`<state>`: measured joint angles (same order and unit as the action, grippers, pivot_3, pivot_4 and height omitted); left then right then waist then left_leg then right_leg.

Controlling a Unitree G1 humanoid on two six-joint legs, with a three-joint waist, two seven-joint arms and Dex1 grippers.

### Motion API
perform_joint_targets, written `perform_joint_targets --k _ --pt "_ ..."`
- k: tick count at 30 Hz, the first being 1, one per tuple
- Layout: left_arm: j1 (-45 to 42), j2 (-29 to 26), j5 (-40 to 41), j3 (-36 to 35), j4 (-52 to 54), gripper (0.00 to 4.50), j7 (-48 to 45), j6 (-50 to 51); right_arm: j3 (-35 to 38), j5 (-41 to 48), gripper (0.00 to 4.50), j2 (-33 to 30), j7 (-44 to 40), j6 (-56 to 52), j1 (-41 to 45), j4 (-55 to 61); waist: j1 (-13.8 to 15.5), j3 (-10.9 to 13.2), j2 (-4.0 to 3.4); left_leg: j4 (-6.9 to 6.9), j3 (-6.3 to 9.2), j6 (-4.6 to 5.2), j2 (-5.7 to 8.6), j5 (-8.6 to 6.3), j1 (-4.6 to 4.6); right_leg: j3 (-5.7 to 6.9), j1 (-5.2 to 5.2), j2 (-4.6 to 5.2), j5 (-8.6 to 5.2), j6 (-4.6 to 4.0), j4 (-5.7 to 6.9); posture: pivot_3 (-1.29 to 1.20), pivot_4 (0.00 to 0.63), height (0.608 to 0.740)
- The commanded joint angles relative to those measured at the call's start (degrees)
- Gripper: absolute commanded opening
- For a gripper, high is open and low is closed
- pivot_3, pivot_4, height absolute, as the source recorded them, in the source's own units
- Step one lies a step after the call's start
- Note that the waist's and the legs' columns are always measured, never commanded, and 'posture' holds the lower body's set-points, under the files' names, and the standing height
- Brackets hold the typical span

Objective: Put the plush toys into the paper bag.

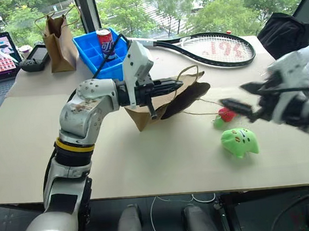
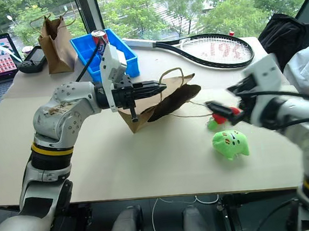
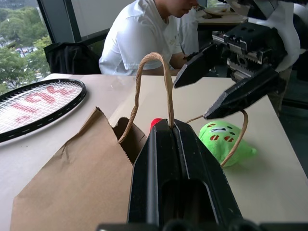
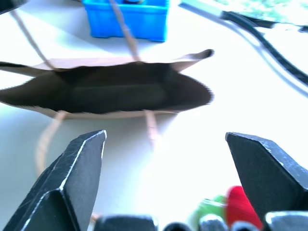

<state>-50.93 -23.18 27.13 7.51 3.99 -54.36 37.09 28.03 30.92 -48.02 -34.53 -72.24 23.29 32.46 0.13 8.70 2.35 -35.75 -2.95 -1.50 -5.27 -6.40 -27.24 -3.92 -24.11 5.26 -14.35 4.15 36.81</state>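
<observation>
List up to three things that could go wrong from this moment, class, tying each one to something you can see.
1. The left gripper holds the paper bag by one handle alone, so the bag may swing or its mouth sag shut.
2. The right gripper is open with nothing in it; the red chili toy and green plush toy lie on the table, and a grab could nudge either away.
3. The bag's loose handle cord trails near the chili and might snag.

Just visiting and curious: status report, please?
Left tool shut on paper bag handle. Right tool open, empty. Green toy and red chili toy both on table, outside bag.
</observation>
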Motion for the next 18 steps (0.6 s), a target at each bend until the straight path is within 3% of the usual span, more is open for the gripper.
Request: perform_joint_targets --k 1,7,16,18 --pt "-2.06 1.63 2.79 -1.56 2.38 0.0 0.77 1.57 5.27 -1.77 4.41 -3.66 -0.95 0.66 -7.38 -2.7 0.22 0.0 0.0 -0.01 0.0 0.0 0.01 0.0 0.0 0.0 0.02 0.01 -0.04 -0.06 -0.01 0.0 0.15 0.731" --pt "-1.03 5.36 8.89 -3.39 4.99 0.0 4.39 8.72 2.03 -4.09 4.41 -8.59 -5.51 6.54 -23.64 -2.38 0.19 -0.02 -0.09 -0.02 0.06 0.01 0.12 0.0 -0.02 -0.05 0.02 0.05 0.12 0.35 0.03 0.0 0.15 0.731" --pt "2.59 6.46 12.6 -2.87 5.79 0.0 11.15 20.63 -8.05 -5.43 4.41 1.5 -0.55 11.89 -21.14 -7.69 -1.06 0.0 -0.15 -0.07 0.78 0.02 0.47 0.01 0.1 -0.08 0.09 -0.04 -0.02 0.64 0.09 0.0 0.15 0.731" --pt "3.15 6.12 12.35 -2.08 6.36 0.0 10.79 20.93 -8.25 -4.89 3.89 5.4 1.08 13.18 -19.61 -10.21 -0.94 0.0 -0.16 -0.06 0.79 0.02 0.53 0.01 0.07 -0.08 0.08 0.0 0.07 0.47 0.11 0.0 0.15 0.731"
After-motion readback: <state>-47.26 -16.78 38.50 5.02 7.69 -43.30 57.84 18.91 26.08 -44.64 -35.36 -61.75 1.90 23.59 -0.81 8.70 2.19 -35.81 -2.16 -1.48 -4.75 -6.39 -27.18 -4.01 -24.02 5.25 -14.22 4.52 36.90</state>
